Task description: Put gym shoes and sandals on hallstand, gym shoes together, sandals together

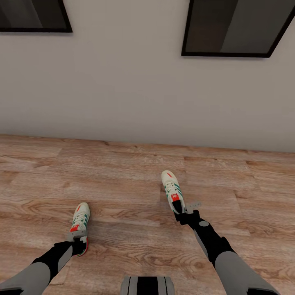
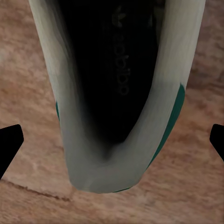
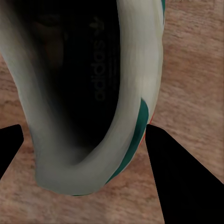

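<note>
Two white gym shoes with green stripes lie on the wood corridor floor (image 1: 123, 196). The left gym shoe (image 1: 80, 221) has its heel between the fingers of my left gripper (image 1: 78, 242). In the left wrist view that gripper (image 2: 112, 135) is open, its fingertips (image 2: 10, 144) well clear of the shoe's heel (image 2: 84, 154). My right gripper (image 1: 182, 211) sits at the heel of the right gym shoe (image 1: 172, 190). In the right wrist view the gripper (image 3: 84, 133) is open at the heel (image 3: 126, 126): one finger (image 3: 172, 177) presses its green side, the other stands clear of the opposite side. The sandals and hallstand are out of view.
A plain light wall (image 1: 147, 94) rises just beyond the shoes. Two dark framed panels (image 1: 237, 28) hang on it at the upper corners. Wood planks stretch left, right and between the shoes. My base (image 1: 148, 285) shows at the lower edge.
</note>
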Motion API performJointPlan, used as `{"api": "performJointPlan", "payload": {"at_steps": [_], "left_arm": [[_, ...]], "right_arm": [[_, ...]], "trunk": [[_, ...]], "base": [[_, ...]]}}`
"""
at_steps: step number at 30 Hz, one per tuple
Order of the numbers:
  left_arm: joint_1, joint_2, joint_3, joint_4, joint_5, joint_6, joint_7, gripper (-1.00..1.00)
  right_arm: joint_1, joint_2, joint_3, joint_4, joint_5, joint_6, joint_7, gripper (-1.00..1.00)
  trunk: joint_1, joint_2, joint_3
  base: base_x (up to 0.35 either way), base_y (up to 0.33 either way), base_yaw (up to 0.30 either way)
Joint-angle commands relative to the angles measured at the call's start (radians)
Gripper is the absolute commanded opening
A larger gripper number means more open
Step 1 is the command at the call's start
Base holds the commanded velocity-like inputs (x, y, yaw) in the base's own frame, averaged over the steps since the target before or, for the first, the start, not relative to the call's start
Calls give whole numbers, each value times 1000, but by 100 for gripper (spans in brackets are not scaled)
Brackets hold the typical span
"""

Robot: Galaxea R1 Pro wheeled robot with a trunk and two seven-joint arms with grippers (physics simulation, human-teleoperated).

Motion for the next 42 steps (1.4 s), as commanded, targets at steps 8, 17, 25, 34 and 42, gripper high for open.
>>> {"api": "performJointPlan", "payload": {"at_steps": [8,17,25,34,42], "left_arm": [[0,0,0,0,0,0,0,100],[0,0,0,0,0,0,0,100],[0,0,0,0,0,0,0,-100],[0,0,0,0,0,0,0,-100],[0,0,0,0,0,0,0,-100]], "right_arm": [[0,0,0,0,-1,0,-2,-100],[0,0,0,0,-1,0,-2,-100],[0,0,0,0,-1,0,-2,-100],[0,0,0,0,-1,0,-2,-100],[0,0,0,0,-2,0,-2,-100]], "trunk": [[0,0,0],[0,0,0],[0,0,0],[0,0,0],[0,0,0]], "base": [[0,0,0],[0,0,0],[0,0,0],[0,0,0],[0,0,0]]}}
